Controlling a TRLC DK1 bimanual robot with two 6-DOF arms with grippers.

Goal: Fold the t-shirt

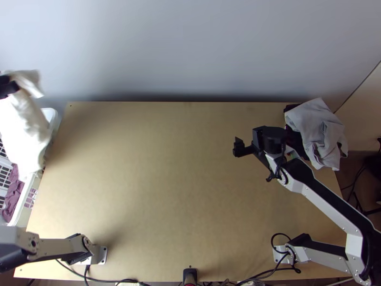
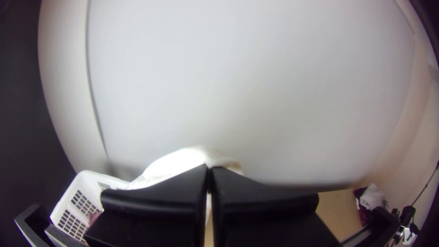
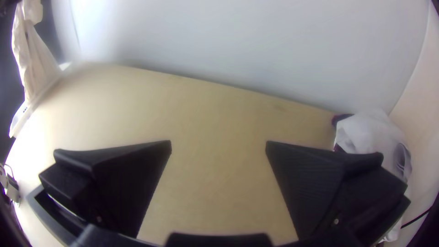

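Observation:
A white t-shirt hangs bunched at the far left in the top view, over the basket, from my left gripper. In the left wrist view the fingers of my left gripper are pressed together on the white cloth, part of which shows beyond them. My right gripper is over the right part of the table, and in the right wrist view my right gripper stands wide open with nothing between its fingers. The hanging shirt shows far off there.
A white basket with purple cloth stands at the table's left edge. A pile of grey and dark cloths lies at the back right corner, beside the right arm. Wooden table lies between; a pale wall rises behind it.

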